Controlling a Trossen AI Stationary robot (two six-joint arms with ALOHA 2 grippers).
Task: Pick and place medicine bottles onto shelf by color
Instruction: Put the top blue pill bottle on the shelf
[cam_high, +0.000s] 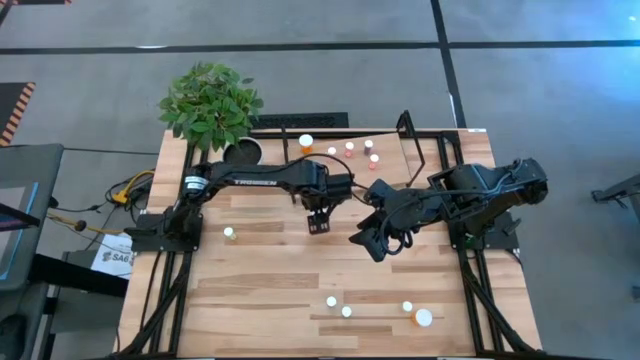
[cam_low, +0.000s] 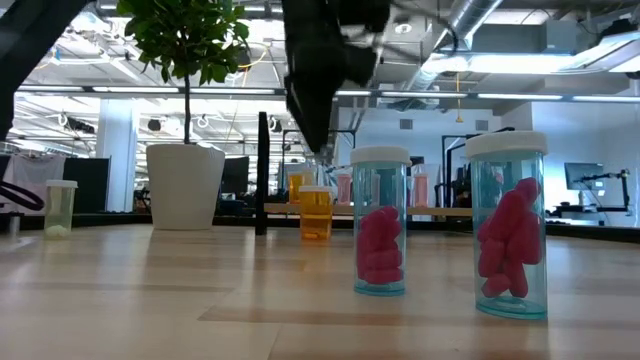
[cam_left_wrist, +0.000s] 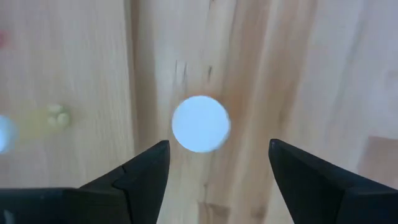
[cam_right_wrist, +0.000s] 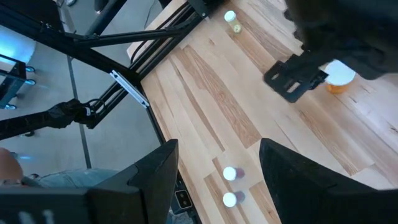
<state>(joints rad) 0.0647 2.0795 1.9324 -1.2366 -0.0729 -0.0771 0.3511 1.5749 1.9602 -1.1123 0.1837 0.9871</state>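
My left gripper (cam_high: 320, 222) is open over the middle of the table, pointing down. In the left wrist view its fingers (cam_left_wrist: 219, 147) stand apart above the round white cap of a bottle (cam_left_wrist: 200, 123) without touching it. This is the orange bottle (cam_low: 315, 212) standing upright on the table; it also shows in the right wrist view (cam_right_wrist: 339, 78). My right gripper (cam_high: 368, 245) is open and empty beside it, its fingers spread in the right wrist view (cam_right_wrist: 217, 168). The shelf (cam_high: 400, 150) stands at the far edge and carries a large orange bottle (cam_high: 306, 143) and several small ones.
Two clear bottles of pink pills (cam_low: 381, 220) (cam_low: 508, 225) and others (cam_high: 346, 312) (cam_high: 424, 318) stand near the front edge. A pale bottle (cam_high: 229, 233) stands to the left. A potted plant (cam_high: 212, 105) is at the far left corner.
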